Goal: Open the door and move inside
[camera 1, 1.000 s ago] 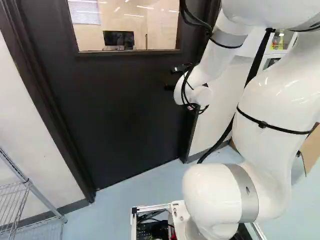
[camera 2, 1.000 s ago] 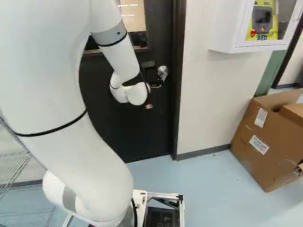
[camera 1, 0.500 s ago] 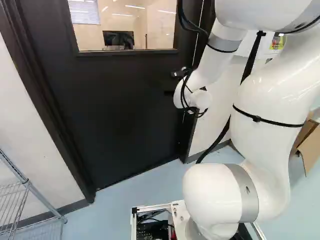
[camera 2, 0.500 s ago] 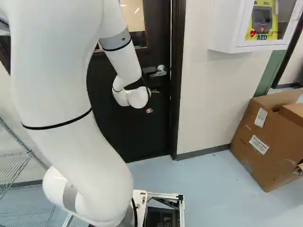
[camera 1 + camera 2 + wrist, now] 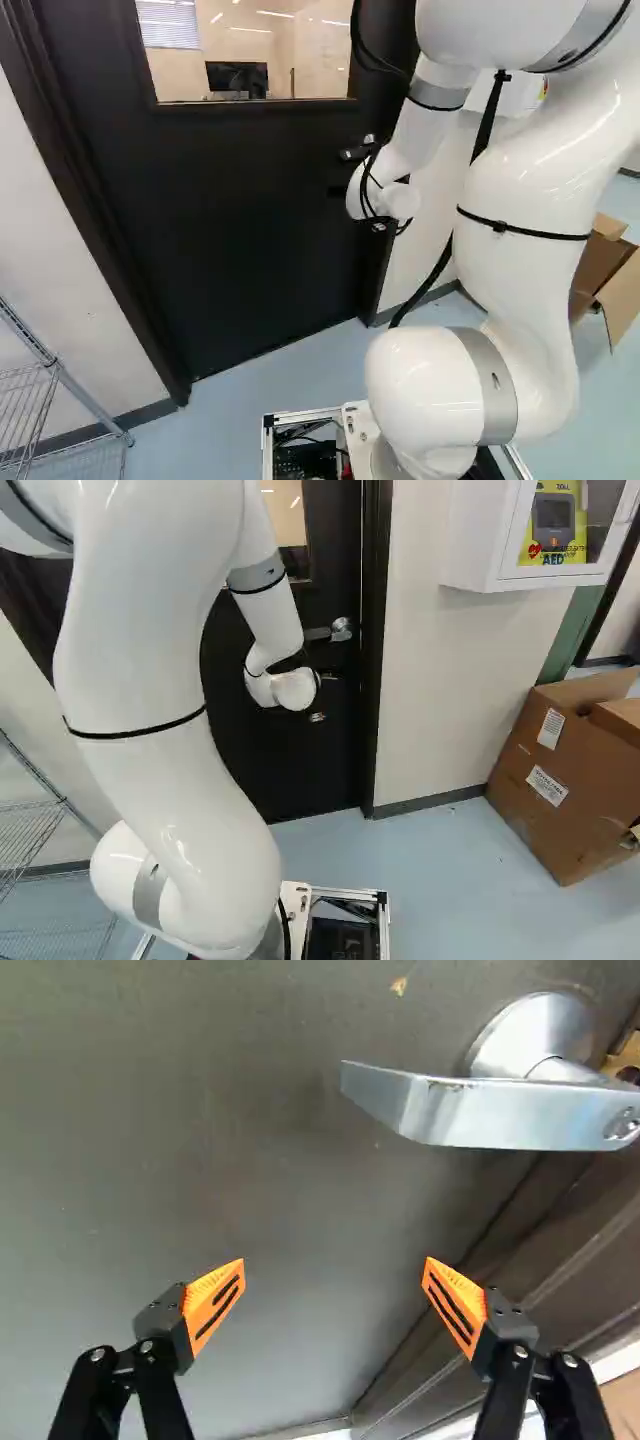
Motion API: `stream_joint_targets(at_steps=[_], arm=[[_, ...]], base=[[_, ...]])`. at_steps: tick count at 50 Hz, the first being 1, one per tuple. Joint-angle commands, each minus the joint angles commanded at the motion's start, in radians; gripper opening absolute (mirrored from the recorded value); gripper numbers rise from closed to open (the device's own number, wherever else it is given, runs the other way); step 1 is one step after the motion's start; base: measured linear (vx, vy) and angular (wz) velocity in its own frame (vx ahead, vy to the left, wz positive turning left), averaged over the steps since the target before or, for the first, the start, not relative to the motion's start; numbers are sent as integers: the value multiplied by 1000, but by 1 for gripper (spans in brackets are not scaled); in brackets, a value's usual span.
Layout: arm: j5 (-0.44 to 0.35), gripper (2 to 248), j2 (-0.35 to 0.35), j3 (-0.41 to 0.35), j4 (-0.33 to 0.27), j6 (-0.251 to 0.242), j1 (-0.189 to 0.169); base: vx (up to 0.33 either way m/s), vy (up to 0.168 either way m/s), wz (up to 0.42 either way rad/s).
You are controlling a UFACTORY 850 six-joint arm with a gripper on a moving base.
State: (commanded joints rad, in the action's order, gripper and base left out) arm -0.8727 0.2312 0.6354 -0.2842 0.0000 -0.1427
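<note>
"From the left?"
"White arm bent, its black two-fingered gripper near the dark door."
"Right?"
"Silver metal lever, on the door."
"Wrist?"
"Lever's long axis lies across the door, tip away from its edge; fingers wide apart."

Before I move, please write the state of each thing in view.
Door: shut or barely ajar, cannot tell which
Lever handle: about level, not gripped
Jaws: open, nothing between them
Cardboard box: flaps open
Wall cabinet: looks closed
Monitor: screen dark
</note>
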Motion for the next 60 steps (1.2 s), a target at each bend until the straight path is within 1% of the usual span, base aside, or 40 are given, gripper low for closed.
stream_joint_targets(at_steps=[11,19,38,60], arm=[[0,247,29,33,-26,0,3],[0,247,50,58,-34,0,4],[0,247,99,117,-34,0,9],[0,247,158,190,-17,0,14]], base=[[0,0,0],[0,0,0],[0,0,0],[0,0,0]])
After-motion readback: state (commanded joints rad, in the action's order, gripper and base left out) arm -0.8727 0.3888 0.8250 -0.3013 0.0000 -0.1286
